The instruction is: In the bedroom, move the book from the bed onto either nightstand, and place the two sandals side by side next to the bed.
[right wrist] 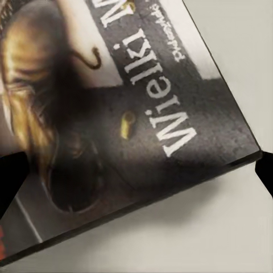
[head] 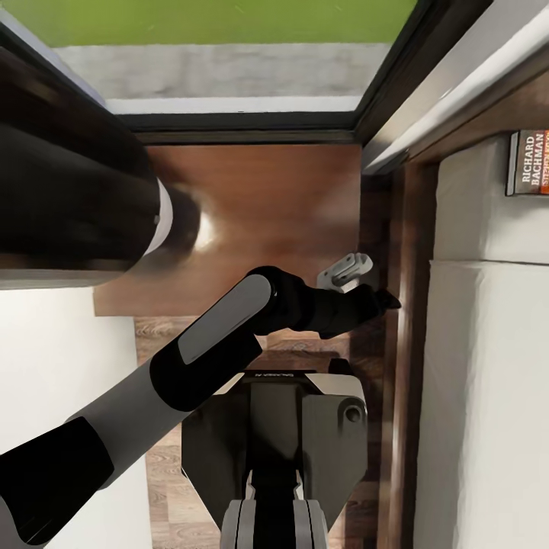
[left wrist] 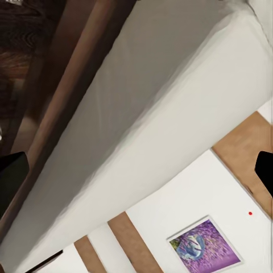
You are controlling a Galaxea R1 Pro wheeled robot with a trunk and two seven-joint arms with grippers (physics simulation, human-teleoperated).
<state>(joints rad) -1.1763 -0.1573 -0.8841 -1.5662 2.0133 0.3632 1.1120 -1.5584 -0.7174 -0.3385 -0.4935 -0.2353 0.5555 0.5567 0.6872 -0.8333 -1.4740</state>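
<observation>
Looking down from my head, I see the nightstand directly in front of me, its glossy dark brown top below the dark-framed glass opening. The bed is on my right side, with its pale mattress and dark wooden frame. The book lies on the mattress near the headboard, at the right edge of the head view, with white "RICHARD BACHMAN" letters on it.

My left arm reaches across my body toward the bed frame, and my left gripper is just beside the frame, over the narrow gap between nightstand and bed. In my left wrist view the two dark fingertips stand far apart, so this gripper is wide open and holds nothing.

In my right wrist view the book is very close under the camera, lying flat on the mattress. The dark fingertips show at both edges, spread wide on either side of the book, not yet touching it.
</observation>
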